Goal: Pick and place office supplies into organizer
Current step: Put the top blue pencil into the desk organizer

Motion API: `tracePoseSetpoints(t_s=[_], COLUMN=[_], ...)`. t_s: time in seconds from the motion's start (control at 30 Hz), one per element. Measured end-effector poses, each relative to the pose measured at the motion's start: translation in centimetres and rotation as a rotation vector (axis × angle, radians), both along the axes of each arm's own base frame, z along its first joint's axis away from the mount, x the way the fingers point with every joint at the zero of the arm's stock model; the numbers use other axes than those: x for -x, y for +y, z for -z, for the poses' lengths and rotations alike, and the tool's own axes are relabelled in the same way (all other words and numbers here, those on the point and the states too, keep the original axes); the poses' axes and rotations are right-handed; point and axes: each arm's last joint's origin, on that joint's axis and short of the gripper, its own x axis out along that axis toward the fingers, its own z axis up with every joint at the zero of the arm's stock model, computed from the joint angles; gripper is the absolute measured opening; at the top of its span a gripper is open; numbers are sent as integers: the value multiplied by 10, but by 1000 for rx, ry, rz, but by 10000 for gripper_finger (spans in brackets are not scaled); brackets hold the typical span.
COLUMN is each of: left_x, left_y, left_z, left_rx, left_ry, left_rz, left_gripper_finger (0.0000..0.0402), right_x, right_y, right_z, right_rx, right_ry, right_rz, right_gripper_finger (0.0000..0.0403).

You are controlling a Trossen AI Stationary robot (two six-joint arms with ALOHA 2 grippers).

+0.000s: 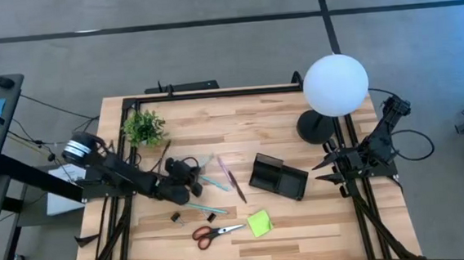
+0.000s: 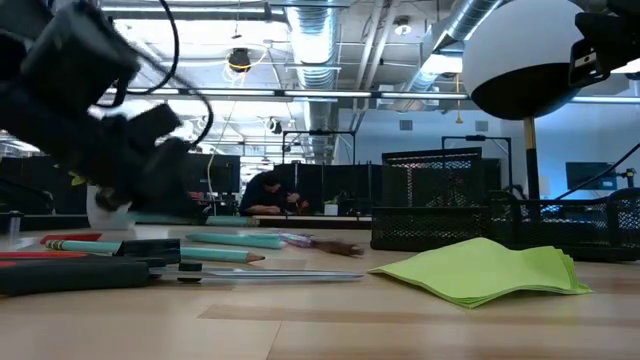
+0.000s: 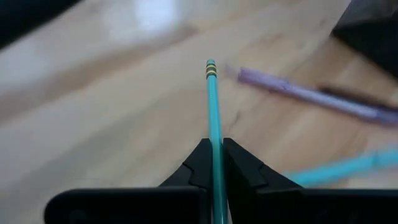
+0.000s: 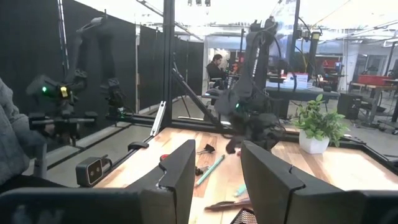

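Teal pencil [image 3: 214,124]: clamped between the closed fingers of the left gripper [image 3: 214,163], near the table's middle-left; in the left wrist view the shaft runs straight out from between the fingertips, its banded end forward. The grip sits partway along the shaft, judged suitable for tipping it upright into a holder.

Purple pen [image 3: 298,93]: lying flat on the wood just beyond the pencil's tip. A second teal pencil [image 1: 205,207] is lying nearer the front edge.

Red-handled scissors [image 1: 209,233] and lime-green sticky-note pad [image 1: 260,223]: flat near the front edge, apart from each other, not yet collected. Small black clips [image 1: 176,218] are set just behind the scissors.

Organizer [image 1: 277,176]: black mesh tray right of centre, angled on the table [image 1: 256,124]; nothing is seen inside it from above. It lies well apart from the held pencil, so a carry across is judged to be needed.

Right gripper [image 4: 214,171]: parked at the table's right edge, fingers apart, holding nothing.

Potted plant [image 1: 143,128] and globe lamp [image 1: 335,84]: at the rear, not part of the sorting.
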Motion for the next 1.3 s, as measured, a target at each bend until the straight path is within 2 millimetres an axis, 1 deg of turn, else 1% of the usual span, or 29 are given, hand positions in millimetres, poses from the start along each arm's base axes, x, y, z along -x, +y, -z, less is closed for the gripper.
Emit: tracePoseSetpoints(t_s=[0.27,0.4,0.53,0.63,0.7,0.73,0.83,0.93,1.0,1.07,1.17,1.3], left_x=[1,-8,-21,-30,-38,-41,-58,-76,-89,-104,-129,-158], left_y=[2,6,11,14,14,14,13,13,14,16,18,21], left_z=[-44,-75,-112,-147,-170,-181,-217,-237,-245,-248,-242,-231], left_rx=[-85,-26,-22,-68,-124,-153,-229,-275,-299,-321,-347,-351], left_ry=[-78,-47,128,287,356,384,398,469,537,601,710,776], left_rz=[86,255,356,392,433,455,525,569,586,604,668,784], left_gripper_finger=[7,7,7,7,7,7,7,7,7,7,7,7], right_x=[0,0,0,0,0,0,0,0,0,0,0,0], right_y=[0,0,0,0,0,0,0,0,0,0,0,0], right_z=[0,0,0,0,0,0,1,2,2,3,3,3], right_rx=[0,1,0,1,2,1,7,18,17,22,24,28], right_ry=[0,0,0,0,2,1,6,16,15,21,22,25], right_rz=[0,0,0,0,0,0,0,0,0,0,0,0], right_gripper_finger=[124,124,124,124,124,124,124,124,124,124,124,124])
